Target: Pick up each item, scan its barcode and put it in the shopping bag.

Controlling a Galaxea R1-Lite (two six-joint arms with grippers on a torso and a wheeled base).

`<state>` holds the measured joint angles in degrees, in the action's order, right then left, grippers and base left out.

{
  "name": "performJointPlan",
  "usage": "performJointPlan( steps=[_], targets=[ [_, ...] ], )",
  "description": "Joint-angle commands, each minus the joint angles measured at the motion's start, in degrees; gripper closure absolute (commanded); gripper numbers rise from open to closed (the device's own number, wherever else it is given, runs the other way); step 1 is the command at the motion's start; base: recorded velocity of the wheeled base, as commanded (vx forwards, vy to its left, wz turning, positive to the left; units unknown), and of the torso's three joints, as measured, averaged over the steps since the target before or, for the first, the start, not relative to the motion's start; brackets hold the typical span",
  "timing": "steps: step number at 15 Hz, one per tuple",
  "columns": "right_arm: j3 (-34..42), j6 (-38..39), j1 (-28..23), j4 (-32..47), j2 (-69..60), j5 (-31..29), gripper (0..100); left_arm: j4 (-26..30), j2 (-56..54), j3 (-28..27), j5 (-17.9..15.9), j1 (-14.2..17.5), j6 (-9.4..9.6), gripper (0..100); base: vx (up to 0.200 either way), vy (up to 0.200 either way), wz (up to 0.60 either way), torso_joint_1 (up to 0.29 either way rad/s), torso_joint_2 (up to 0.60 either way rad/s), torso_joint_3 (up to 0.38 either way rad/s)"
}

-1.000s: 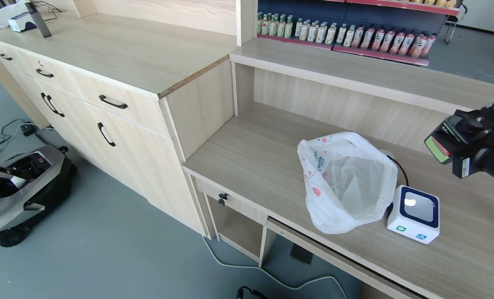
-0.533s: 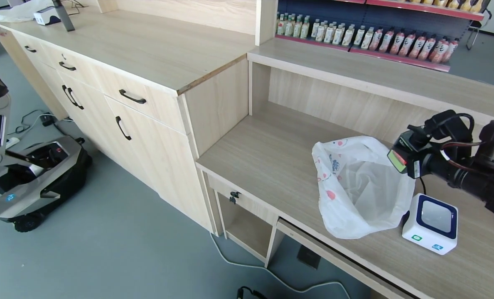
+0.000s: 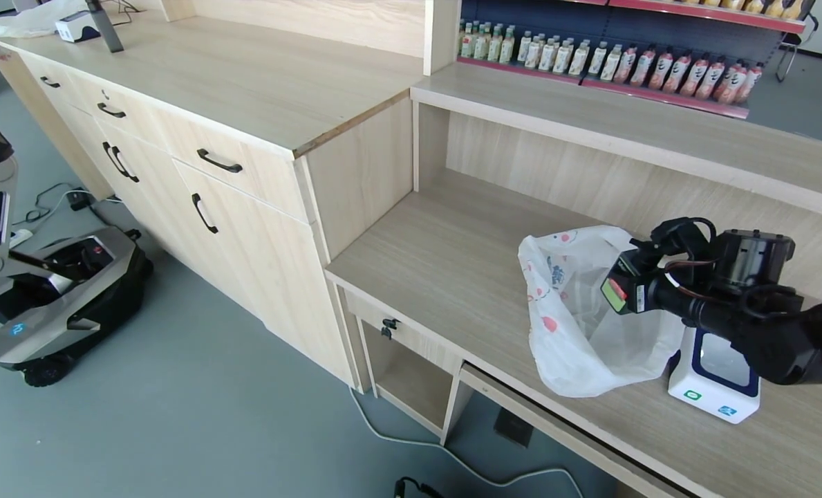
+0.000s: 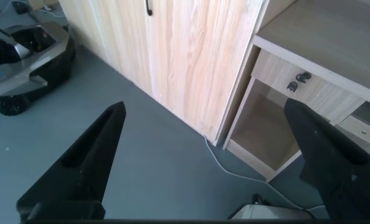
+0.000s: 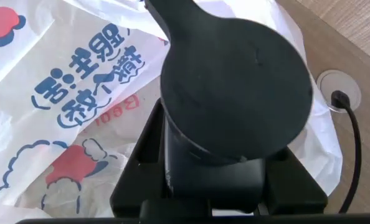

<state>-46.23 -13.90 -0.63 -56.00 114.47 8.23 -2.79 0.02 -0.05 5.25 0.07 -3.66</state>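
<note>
My right gripper [image 3: 637, 293] is shut on a black container [image 3: 625, 287] with a green and red label, held just above the mouth of the white printed shopping bag [image 3: 576, 339] on the low counter. From the right wrist the container [image 5: 235, 93] shows as a dark round-topped cylinder between the fingers [image 5: 132, 190], with the bag [image 5: 60, 112] spread beneath it. The white and blue barcode scanner [image 3: 718, 387] stands just right of the bag, partly behind my right arm. My left gripper [image 4: 203, 168] hangs open over the grey floor, beside the cabinet, nothing in it.
The low counter [image 3: 452, 263] is walled by a tall drawer cabinet [image 3: 245, 187] on the left and a raised ledge [image 3: 625, 124] behind. A cable runs from a round port [image 5: 337, 90] by the bag. A grey robot base [image 3: 58, 290] sits on the floor at left.
My right arm has carried the black container leftward and down, from above the scanner to over the bag's mouth. The head camera shifted slightly at first. The left gripper has stayed put.
</note>
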Motion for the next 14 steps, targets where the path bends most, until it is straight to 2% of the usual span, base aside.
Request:
performJointPlan(
  steps=[1,13,14],
  targets=[
    [-0.2,-0.3,0.2,0.0,2.3,0.0,100,0.0,0.0,0.0,0.0,0.0,-0.03,0,0.0,0.0,0.0,0.0,0.0,0.0],
    [1.6,0.0,0.5,-0.6,3.6,0.0,100,0.0,0.0,0.0,0.0,0.0,-0.03,0,0.0,0.0,0.0,0.0,0.0,0.0],
    [3.4,0.0,0.5,-0.9,3.1,0.0,0,0.0,0.0,0.0,0.0,0.0,-0.03,0,0.0,0.0,0.0,0.0,0.0,0.0]
  ],
)
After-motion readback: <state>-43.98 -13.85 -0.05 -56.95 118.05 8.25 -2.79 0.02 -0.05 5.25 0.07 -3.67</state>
